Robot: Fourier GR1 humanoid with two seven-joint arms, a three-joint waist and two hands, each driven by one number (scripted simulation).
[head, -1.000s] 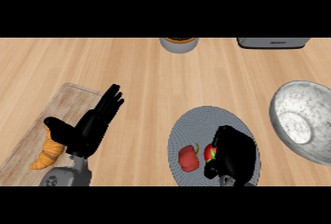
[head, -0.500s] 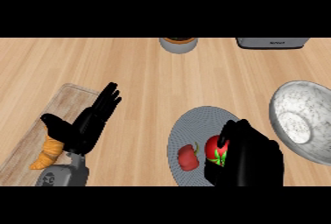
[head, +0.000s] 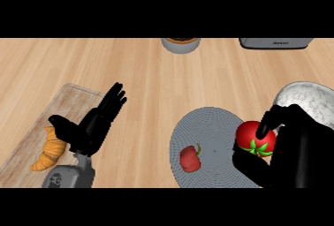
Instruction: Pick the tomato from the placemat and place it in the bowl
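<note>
Single view, head-mounted, looking steeply down onto the wooden counter (head: 163,79). Near range; forearms enter from the lower edge. Far counter edge lies out of view beyond the top.

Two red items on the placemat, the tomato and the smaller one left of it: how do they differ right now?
The tomato is round, larger and bright red with a green stem cap; the smaller red item is duller, blockier and has a thin stem. The tomato sits inside the curled right hand at the placemat's right edge near the bowl; the smaller item lies untouched on the mat. Both are red.
</note>
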